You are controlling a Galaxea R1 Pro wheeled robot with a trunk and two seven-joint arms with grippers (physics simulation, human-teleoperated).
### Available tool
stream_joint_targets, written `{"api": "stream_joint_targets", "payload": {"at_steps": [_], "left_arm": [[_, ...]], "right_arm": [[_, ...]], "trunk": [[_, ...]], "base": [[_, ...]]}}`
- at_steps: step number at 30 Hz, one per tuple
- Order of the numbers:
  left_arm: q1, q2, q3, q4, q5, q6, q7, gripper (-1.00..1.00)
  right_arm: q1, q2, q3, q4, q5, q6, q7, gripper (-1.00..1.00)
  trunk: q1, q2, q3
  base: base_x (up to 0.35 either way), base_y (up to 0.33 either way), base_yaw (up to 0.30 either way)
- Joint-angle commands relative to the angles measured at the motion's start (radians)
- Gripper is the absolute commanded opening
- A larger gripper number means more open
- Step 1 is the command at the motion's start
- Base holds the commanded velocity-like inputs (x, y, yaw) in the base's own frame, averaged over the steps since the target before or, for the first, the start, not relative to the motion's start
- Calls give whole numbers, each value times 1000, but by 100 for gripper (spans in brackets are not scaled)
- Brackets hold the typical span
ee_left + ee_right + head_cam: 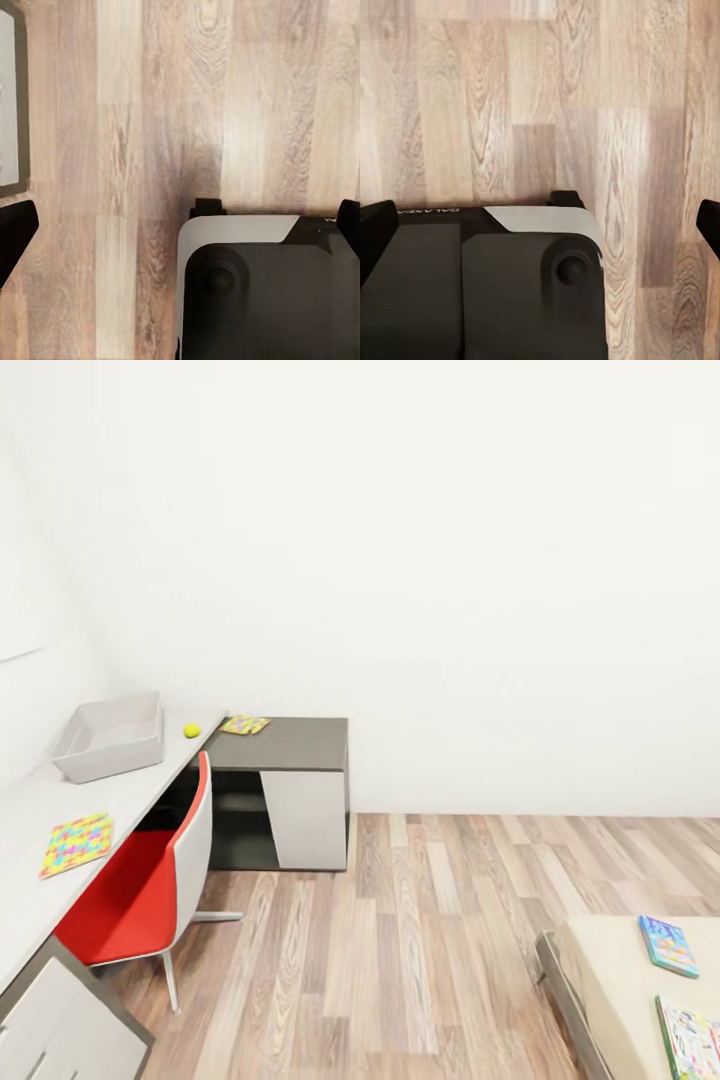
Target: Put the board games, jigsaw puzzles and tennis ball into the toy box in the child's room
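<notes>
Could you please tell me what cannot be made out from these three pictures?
- Head view: toy box interior, partly hidden by its near wall.
- Head view: green-edged game on the bed, cut off by the picture's corner.
- Head view: third game not seen; table cut by the left edge.
- Wrist views: both pincers' fingertips at the picture edges; nothing between them, so open.

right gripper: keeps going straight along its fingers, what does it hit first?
Probably the wood plank floor. The right gripper points down at bare planks, fingers wide apart with nothing between them. The robot's dark base sits just beside that line; depth is unclear.
</notes>
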Motion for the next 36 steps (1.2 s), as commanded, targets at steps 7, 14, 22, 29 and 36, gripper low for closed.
{"api": "stream_joint_targets", "payload": {"at_steps": [7,14,22,29,36], "left_arm": [[-1,0,-1,1,1,-4,2,100],[-1,0,-1,1,1,-4,2,100],[-1,0,-1,1,1,-4,2,100],[-1,0,-1,1,1,-4,2,100],[-1,0,-1,1,1,-4,2,100]], "right_arm": [[-1,2,0,1,0,-3,-3,100],[-1,2,0,1,0,-3,-3,100],[-1,3,0,1,0,-3,-3,100],[-1,3,0,1,0,-5,-3,100],[-1,3,0,1,0,-5,-3,100]], "trunk": [[1,-2,-2],[1,-2,-2],[1,-2,-2],[1,-2,-2],[1,-2,-2]], "base": [[322,0,0],[322,0,0],[322,0,0],[322,0,0],[322,0,0]]}}
